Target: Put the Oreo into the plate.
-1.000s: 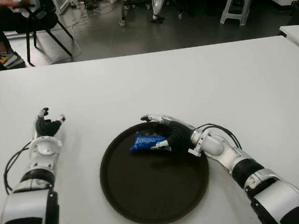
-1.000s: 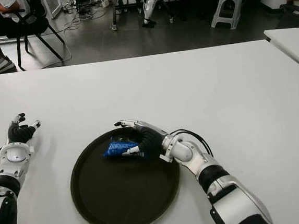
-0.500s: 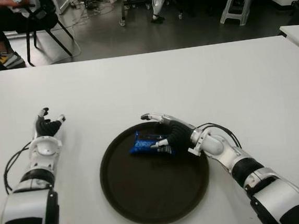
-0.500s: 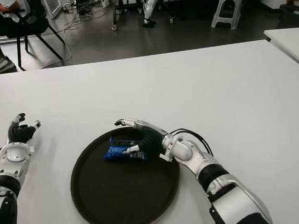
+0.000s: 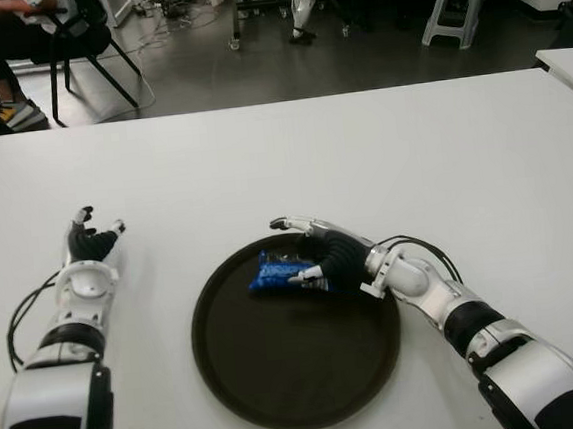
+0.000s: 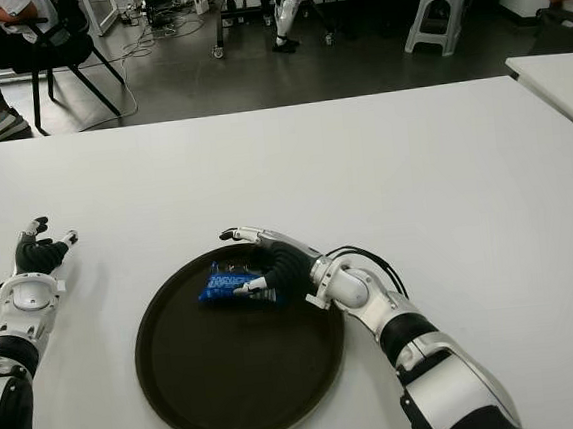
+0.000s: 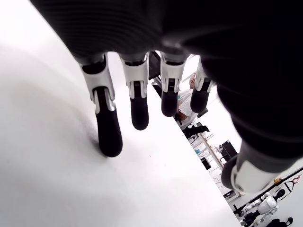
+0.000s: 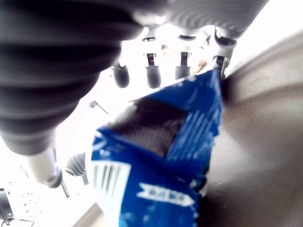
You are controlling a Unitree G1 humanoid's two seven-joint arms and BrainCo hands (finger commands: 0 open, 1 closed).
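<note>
Far left: the left hand (image 5: 90, 242), black-fingered with a white wrist, shows on the white tabletop (image 5: 382, 156), well apart from the plate on the plate's left side. In the left wrist view its fingers (image 7: 108, 130) hang loosely extended with gaps between them and nothing between them and the palm; one fingertip appears to touch the table.

Centre: the round, dark brown plate (image 5: 282, 396) with a low raised rim lies flat on the table. Its only content is the blue Oreo packet (image 5: 275, 273), a crinkled foil wrapper with white lettering, lying in the far part of the plate, just inside the rim.

Centre right: the right hand (image 5: 320, 255) reaches over the plate's far-right part and meets the packet's right end. The outstretched fingers reach past the far side of the packet and the thumb tip lies against its near side. In the right wrist view the packet (image 8: 161, 156) fills the space beneath the palm, resting on the dark plate surface; the fingers are loosely curved around it, but whether they press it or merely touch it cannot be told.

Background: beyond the table's far edge, a grey floor, a seated person on a black chair (image 5: 70, 38) at upper left, and a white plastic stool (image 5: 449, 5) at upper right.
</note>
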